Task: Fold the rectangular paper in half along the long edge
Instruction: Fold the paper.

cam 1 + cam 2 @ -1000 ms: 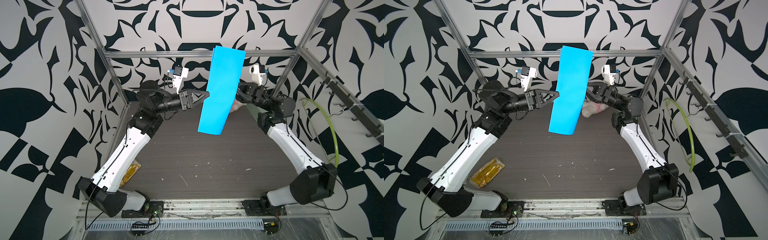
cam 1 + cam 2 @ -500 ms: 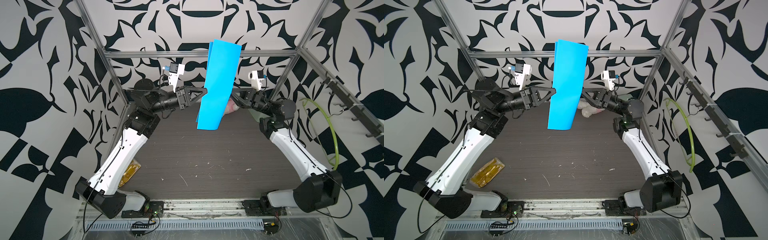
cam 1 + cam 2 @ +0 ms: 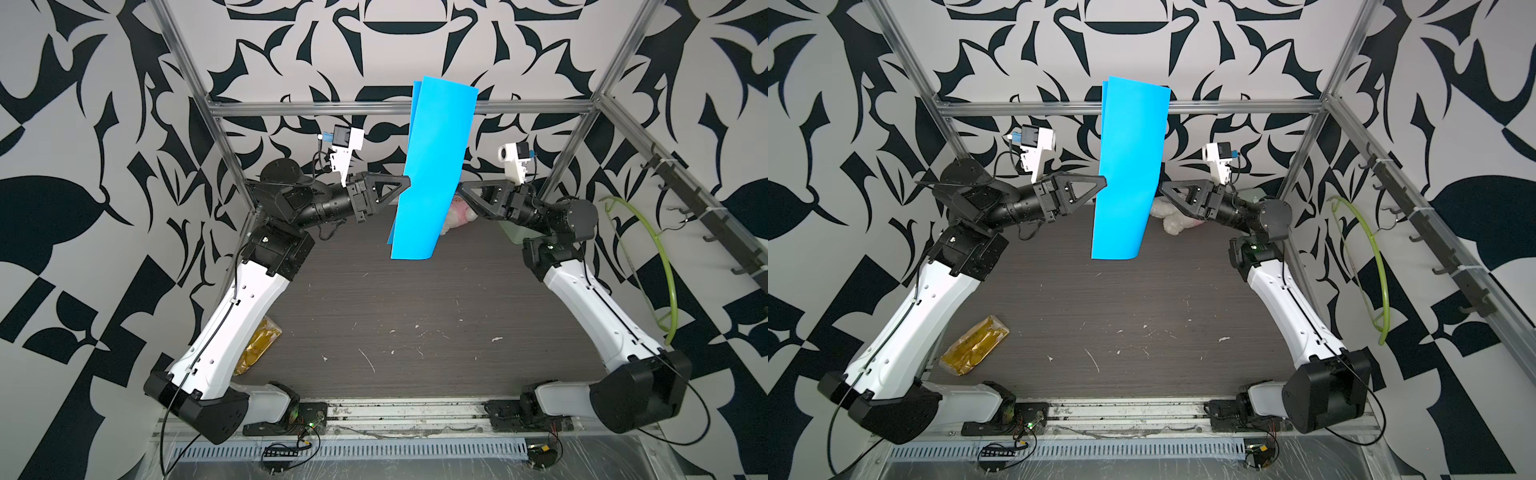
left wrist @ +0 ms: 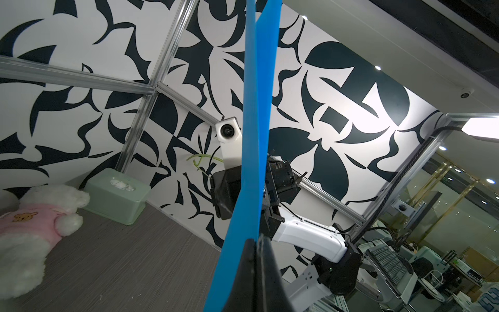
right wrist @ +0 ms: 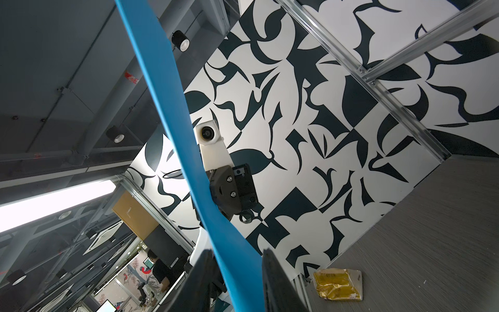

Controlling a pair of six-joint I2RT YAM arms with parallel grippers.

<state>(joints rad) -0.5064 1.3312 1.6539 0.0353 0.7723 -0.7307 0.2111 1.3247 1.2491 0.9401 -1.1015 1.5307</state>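
The rectangular paper [image 3: 436, 166] [image 3: 1129, 166] hangs upright in the air above the far half of the table, bright blue and doubled over. A second layer shows along its top left edge. My left gripper [image 3: 409, 189] [image 3: 1104, 185] is shut on the paper's left edge. In the left wrist view its fingertips [image 4: 256, 239] pinch the sheet [image 4: 253, 135]. My right gripper [image 3: 457, 191] [image 3: 1160, 189] reaches the paper's right edge. In the right wrist view its jaws [image 5: 237, 250] stand apart, with the bent sheet [image 5: 175, 108] passing between them.
A white and pink plush toy [image 3: 455, 212] [image 4: 32, 224] and a pale green tissue box [image 4: 116, 195] sit at the far right of the table. A yellow packet [image 3: 257, 345] [image 5: 337, 283] lies near the left arm. A metal frame bar [image 3: 311, 109] crosses behind the paper.
The paper has shifted a little to the left. It has turned slightly, so a second layer now shows at its left edge.
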